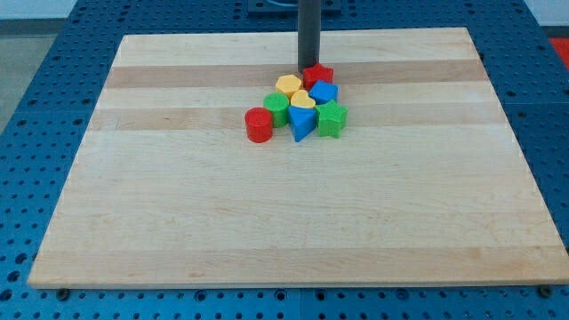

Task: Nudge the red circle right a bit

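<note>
The tip (308, 68), a bare rod with no hand to open, stands at the cluster's top by the red star (318, 75); the red circle (259, 124) lies down-left on the bench (178, 213), needing a push from its left

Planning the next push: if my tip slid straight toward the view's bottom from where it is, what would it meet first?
My tip sits at the cluster's top edge, beside the red star-like block. Heading toward the view's bottom, it would likely meet the red star first, though depth is unclear. The red circle lies off that line.
</note>
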{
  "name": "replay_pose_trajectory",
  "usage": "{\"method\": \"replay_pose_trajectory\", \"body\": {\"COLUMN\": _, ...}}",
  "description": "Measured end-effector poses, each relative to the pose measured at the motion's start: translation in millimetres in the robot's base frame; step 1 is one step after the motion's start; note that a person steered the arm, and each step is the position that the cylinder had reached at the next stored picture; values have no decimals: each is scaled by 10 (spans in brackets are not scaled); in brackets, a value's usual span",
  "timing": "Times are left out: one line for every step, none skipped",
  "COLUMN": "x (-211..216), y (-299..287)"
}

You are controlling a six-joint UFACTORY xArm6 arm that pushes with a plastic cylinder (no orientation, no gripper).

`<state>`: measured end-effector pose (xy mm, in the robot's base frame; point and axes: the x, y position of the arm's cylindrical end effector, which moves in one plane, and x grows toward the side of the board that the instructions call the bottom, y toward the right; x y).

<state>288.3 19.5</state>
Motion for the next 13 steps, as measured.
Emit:
{"method": "replay_pose_trajectory", "body": {"x": 60, "y": 0}}
{"method": "replay_pose_trajectory", "body": {"x": 125, "y": 0}}
{"method": "replay_pose_trajectory", "body": {"x": 208, "y": 0}}
{"method": "replay_pose_trajectory", "body": {"x": 229, "y": 0}}
{"method": "replay_pose_trajectory", "body": {"x": 227, "y": 0}}
{"method": "replay_pose_trajectory", "body": {"x": 16, "y": -53}}
{"method": "replay_pose_trajectory", "body": {"x": -309, "y": -31}}
{"method": "replay_pose_trajectory", "body": {"x": -334, "y": 340}}
{"method": "replay_pose_trajectory", "body": {"x": -334, "y": 59}}
{"method": "replay_pose_trajectory", "body": {"x": -109, "y": -587}}
{"method": "replay_pose_trajectory", "body": {"x": 561, "y": -993}}
{"method": "replay_pose_trajectory", "body": {"x": 933, "y": -1047}}
{"method": "replay_pose_trajectory", "body": {"x": 1008, "y": -1047}}
